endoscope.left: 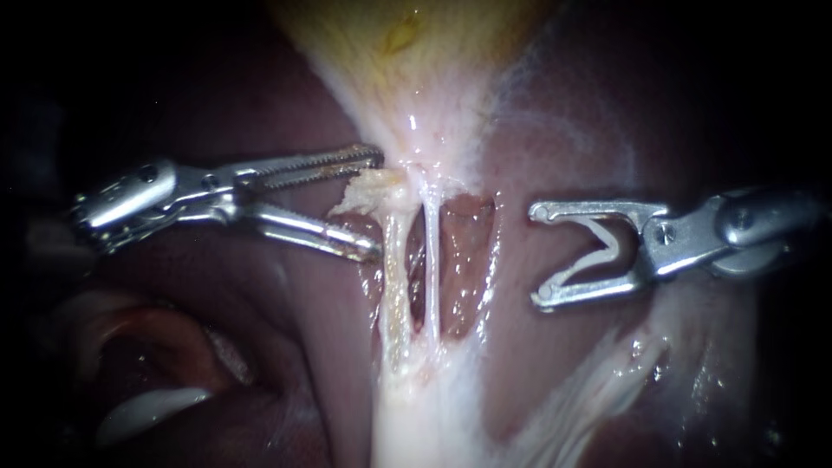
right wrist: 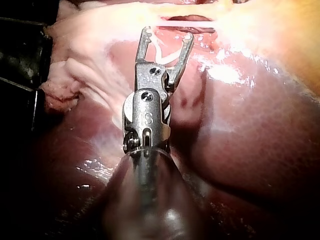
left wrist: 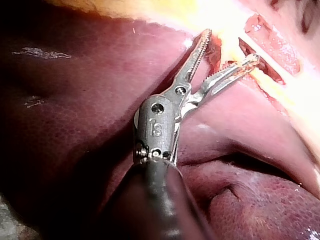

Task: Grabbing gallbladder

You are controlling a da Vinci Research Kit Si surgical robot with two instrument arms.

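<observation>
The left instrument [endoscope.left: 374, 204] comes in with its toothed jaws spread wide, gripping nothing. The gallbladder [endoscope.left: 407, 52] (the pale yellow sac at the top of the endoscope view) narrows down to a neck just beside the upper jaw's tip. Two thin tubes [endoscope.left: 431, 260] run down from there over the dark liver [endoscope.left: 260, 347]. The right instrument [endoscope.left: 539, 255] hangs well apart from the tubes, its jaws also gaping.

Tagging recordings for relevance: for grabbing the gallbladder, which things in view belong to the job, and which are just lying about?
Belong to the job:
gallbladder
left instrument, reaching toward the gallbladder's narrow end

Just there:
right instrument, off to the side of the tubes
two tubes running down from the gallbladder
liver
</observation>
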